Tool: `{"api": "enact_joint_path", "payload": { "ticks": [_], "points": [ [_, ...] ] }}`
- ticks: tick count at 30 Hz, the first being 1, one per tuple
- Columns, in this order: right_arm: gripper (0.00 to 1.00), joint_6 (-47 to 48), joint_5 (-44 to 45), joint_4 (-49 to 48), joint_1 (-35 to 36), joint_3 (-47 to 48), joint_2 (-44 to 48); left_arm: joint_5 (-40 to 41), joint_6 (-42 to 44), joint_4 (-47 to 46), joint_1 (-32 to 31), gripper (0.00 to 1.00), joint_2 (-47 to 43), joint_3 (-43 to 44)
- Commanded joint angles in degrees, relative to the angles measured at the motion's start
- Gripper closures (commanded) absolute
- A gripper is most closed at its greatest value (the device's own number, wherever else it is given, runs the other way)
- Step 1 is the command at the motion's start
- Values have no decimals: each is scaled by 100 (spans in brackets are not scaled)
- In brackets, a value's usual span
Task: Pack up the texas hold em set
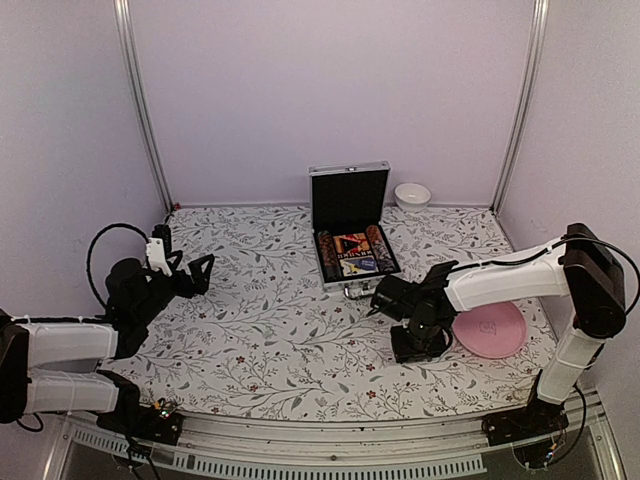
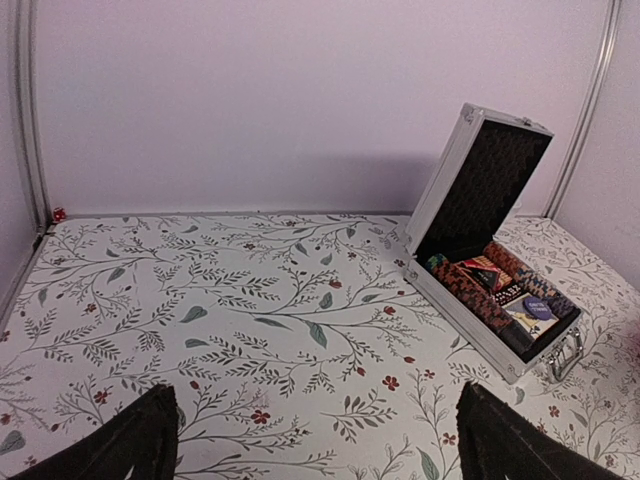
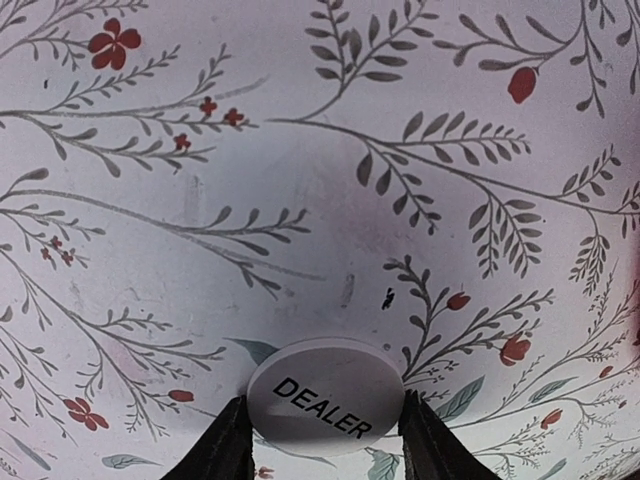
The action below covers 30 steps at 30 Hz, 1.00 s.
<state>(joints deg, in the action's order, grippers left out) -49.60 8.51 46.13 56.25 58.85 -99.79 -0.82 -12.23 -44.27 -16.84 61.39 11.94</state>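
Your right fingers are pinching the white DEALER disc by its opposite edges while it is lying flat on the flowered desk. Your left fingers are hanging spread wide, holding nothing. The silver case is standing open at the desk's far middle, with chips and cards sitting inside, well apart from the disc.

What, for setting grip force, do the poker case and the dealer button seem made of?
Poker case: likely aluminium, silver ribbed panels with brighter metal edging; its lining looks like black textured foam or fabric. Dealer button: probably plastic, a smooth white disc with printed black lettering.
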Motion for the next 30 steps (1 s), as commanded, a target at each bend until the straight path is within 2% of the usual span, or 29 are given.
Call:
{"api": "enact_joint_path", "payload": {
  "ticks": [1,9,20,30],
  "points": [
    [53,139,273,9,-29,284,-158,-37,12,-29,43,3,-91,84],
    [52,734,512,-472,-435,1008,-639,-59,19,-29,47,3,-89,88],
    [52,1820,886,-956,-1025,2840,-1452,-42,19,-29,47,3,-132,73],
    [51,2662,655,-1192,-1346,4458,-2611,-8,37,-29,50,3,-144,62]
  ]
}}
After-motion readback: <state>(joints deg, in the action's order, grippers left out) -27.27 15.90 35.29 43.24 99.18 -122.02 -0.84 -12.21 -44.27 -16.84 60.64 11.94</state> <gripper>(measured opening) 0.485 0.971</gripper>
